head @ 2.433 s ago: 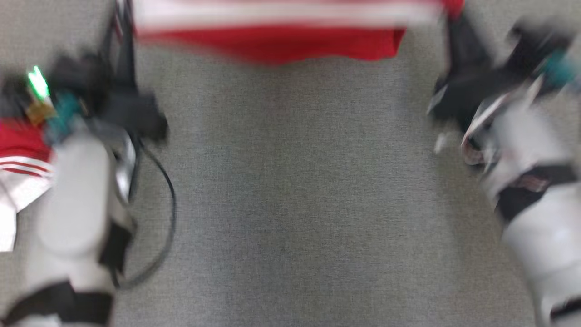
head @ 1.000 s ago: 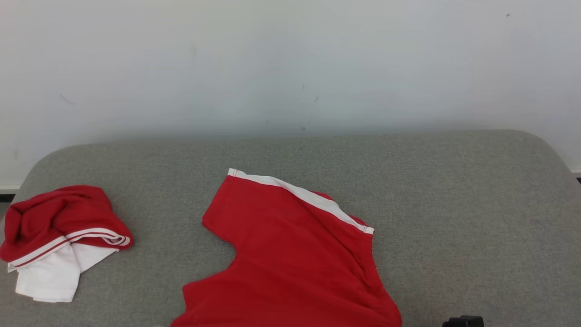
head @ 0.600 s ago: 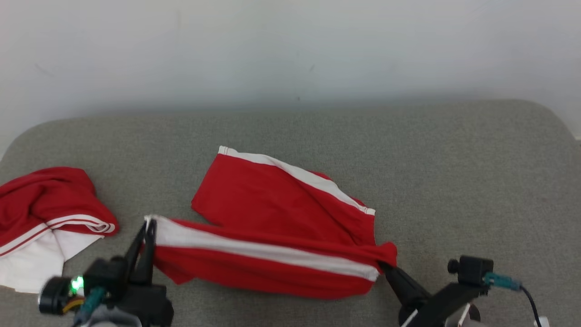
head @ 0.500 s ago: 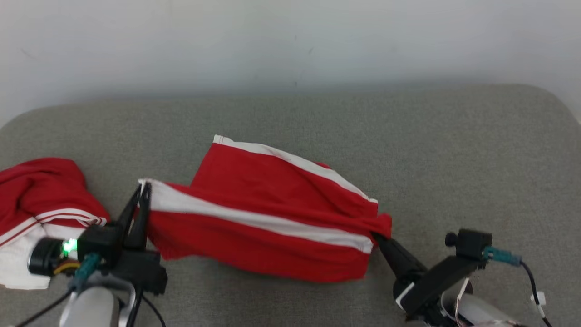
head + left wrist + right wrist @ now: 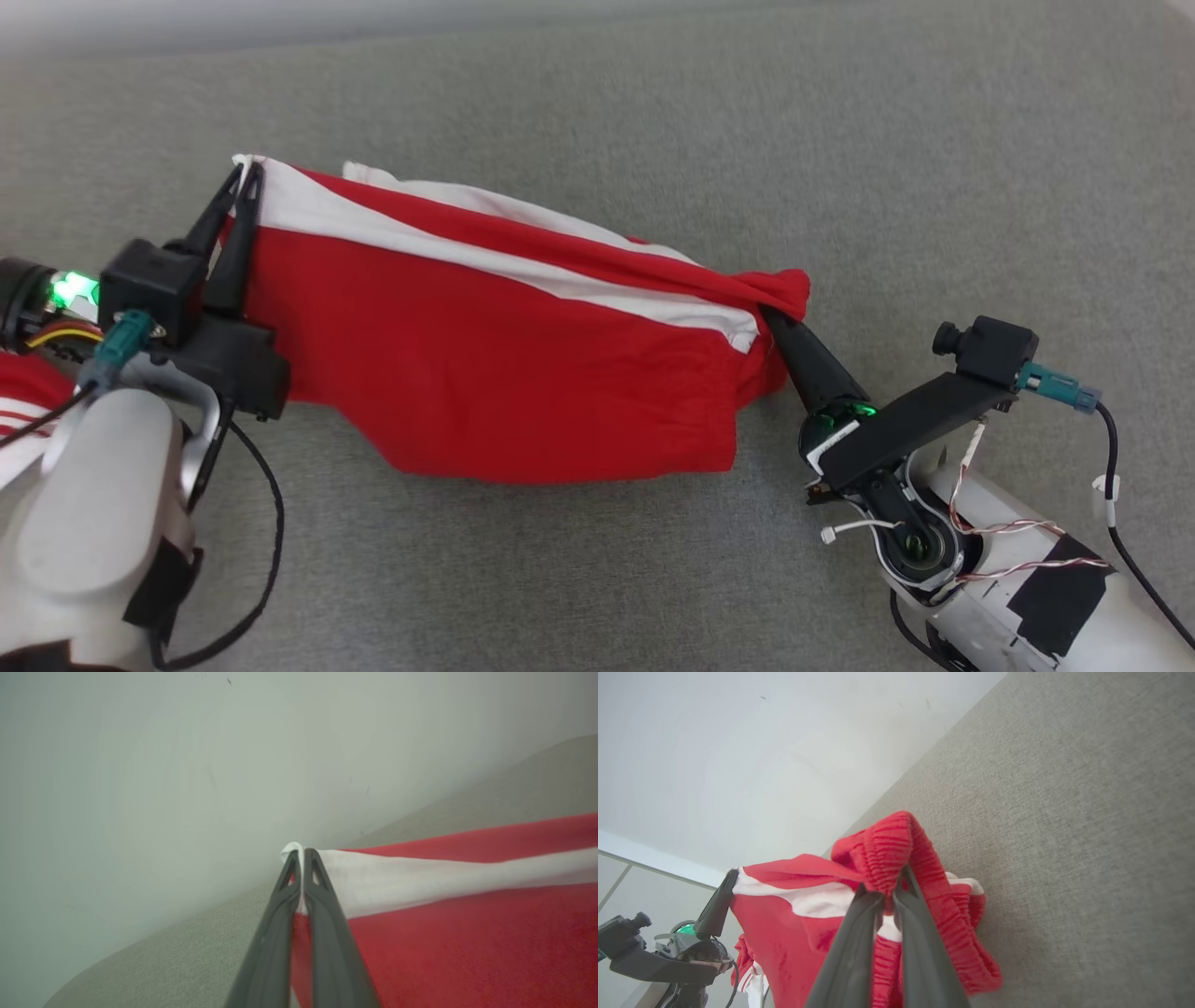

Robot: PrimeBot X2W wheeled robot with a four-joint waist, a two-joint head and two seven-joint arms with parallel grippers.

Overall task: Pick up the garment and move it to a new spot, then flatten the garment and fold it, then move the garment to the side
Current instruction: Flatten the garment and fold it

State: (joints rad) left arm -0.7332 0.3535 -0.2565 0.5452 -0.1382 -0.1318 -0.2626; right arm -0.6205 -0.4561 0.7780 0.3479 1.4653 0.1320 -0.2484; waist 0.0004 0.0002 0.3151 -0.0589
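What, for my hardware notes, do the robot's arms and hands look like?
Pale forearms with black bands. Left hand and right hand: two long dark fingers on black mounts, each with a camera, teal connector, black cable and green light. Red-white wires at right wrist.

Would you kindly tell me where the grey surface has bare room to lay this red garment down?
Bare grey surface lies beyond the red garment, on its near side, and right of the right claw. It is crowded by the left claw, where a second garment lies.
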